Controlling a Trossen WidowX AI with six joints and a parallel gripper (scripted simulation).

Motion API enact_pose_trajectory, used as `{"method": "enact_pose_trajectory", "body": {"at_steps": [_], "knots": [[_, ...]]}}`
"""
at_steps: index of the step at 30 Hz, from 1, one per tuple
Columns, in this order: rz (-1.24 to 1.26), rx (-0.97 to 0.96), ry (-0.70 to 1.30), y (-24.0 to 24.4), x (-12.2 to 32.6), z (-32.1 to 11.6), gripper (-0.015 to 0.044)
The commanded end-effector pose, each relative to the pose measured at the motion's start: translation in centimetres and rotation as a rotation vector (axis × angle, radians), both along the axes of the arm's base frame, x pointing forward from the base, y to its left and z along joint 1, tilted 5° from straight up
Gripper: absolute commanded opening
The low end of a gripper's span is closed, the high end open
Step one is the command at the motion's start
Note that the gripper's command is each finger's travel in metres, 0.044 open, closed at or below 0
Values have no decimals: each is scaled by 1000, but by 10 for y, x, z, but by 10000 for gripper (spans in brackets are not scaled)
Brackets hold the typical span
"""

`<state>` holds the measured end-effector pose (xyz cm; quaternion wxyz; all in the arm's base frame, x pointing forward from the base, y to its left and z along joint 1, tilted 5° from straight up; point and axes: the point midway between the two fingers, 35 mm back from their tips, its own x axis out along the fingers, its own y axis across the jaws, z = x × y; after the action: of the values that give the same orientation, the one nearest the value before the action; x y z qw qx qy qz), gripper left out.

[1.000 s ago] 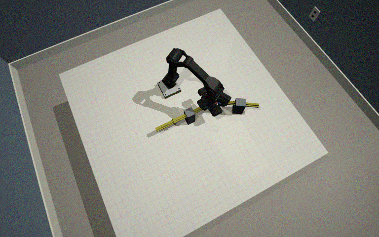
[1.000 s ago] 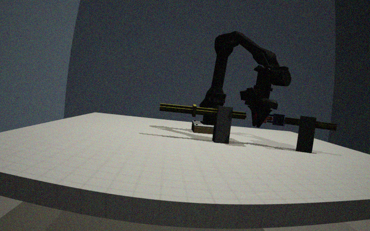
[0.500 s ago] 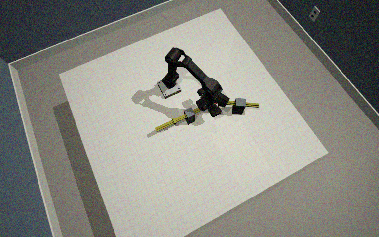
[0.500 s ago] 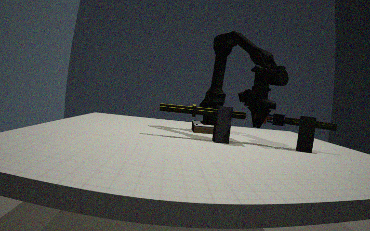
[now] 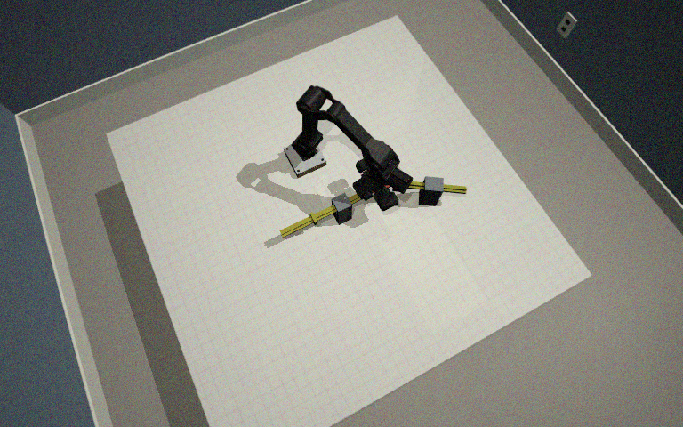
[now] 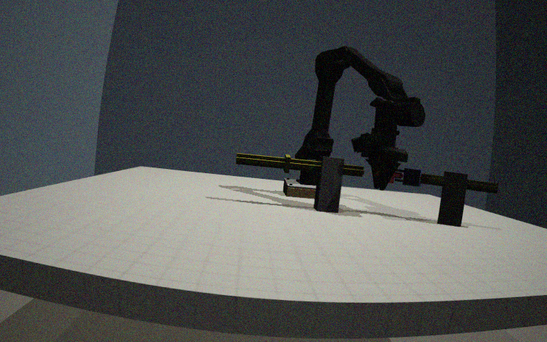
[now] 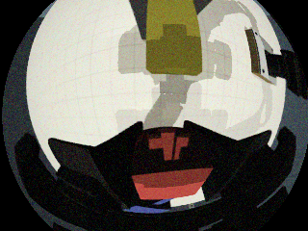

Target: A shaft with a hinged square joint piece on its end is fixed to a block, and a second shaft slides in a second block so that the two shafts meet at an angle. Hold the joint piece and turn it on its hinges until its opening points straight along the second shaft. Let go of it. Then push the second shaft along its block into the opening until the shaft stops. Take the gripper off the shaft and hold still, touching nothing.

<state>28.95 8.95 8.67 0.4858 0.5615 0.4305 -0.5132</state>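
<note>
The joint piece's red part [image 6: 396, 175] [image 7: 166, 191] is between my fingers, and my gripper [image 6: 381, 185] [image 7: 163, 125] is shut on it. The fingers hide its opening. A dark blue part [image 6: 412, 177] joins it to the fixed yellow shaft [image 5: 456, 189] [image 6: 482, 186], held in the right block [image 5: 429, 197] [image 6: 451, 201]. The second yellow shaft [image 5: 292, 229] [image 6: 352, 170] [image 7: 173, 60] passes through the left block [image 5: 341, 207] [image 6: 328, 188]. Its near end lies short of the joint piece, with a gap between. In the wrist view it points roughly toward the held piece.
A raised collar [image 5: 314, 217] [image 6: 287, 163] sits on the second shaft, on the outer side of the left block. The arm's base plate [image 5: 305, 163] [image 6: 300, 192] [image 7: 255, 53] stands behind the shafts. The arm reaches over the gap between the blocks.
</note>
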Motion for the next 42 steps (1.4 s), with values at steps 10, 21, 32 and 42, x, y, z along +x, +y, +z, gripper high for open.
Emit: {"method": "enact_pose_trajectory", "body": {"at_steps": [10,21,32,42], "knots": [[0,-2,0,0,0,0,199],[0,-2,0,0,0,0,440],[0,-7,1,0,0,2,440],[0,-87,14,2,-3,29,440]]}}
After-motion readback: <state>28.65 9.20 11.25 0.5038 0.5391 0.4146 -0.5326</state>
